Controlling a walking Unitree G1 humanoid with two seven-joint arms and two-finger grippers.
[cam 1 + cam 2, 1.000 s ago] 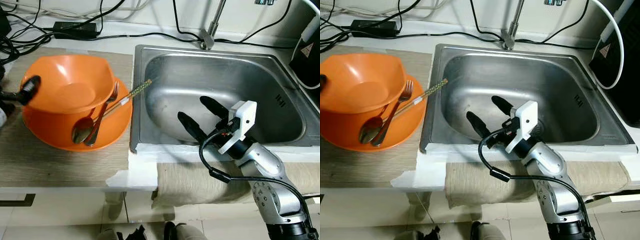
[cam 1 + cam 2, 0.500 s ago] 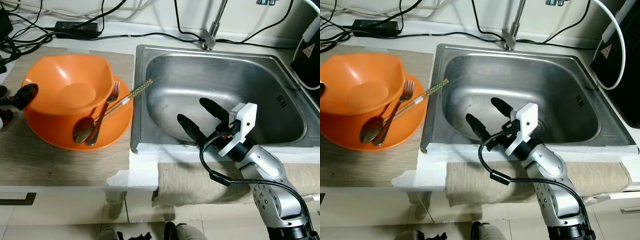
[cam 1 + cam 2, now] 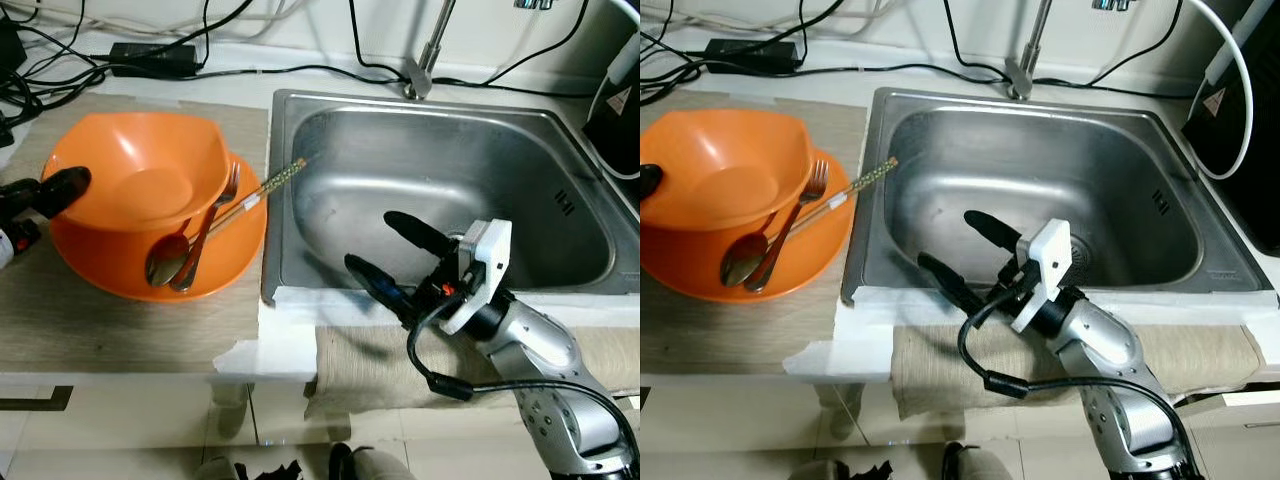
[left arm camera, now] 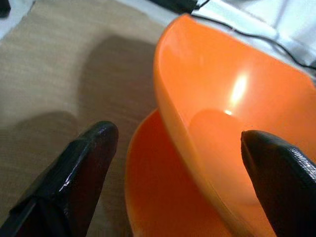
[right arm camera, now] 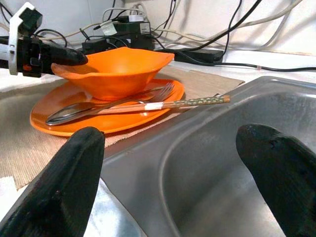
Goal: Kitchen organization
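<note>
An orange bowl sits on an orange plate on the wooden counter left of the steel sink. A spoon, a fork and chopsticks lie on the plate's right side, the chopstick tips reaching over the sink's edge. My left gripper is open and straddles the bowl's left rim, one finger outside and the other inside. My right gripper hangs open and holds nothing over the sink's front edge, pointing towards the plate.
The faucet rises behind the sink. Black cables and a power adapter run along the back wall. A black appliance stands at the far right. A beige towel hangs over the counter's front below white padding.
My right gripper has drawn back and to the left, from over the sink basin to its front edge. The left gripper has shifted only slightly at the bowl's rim.
</note>
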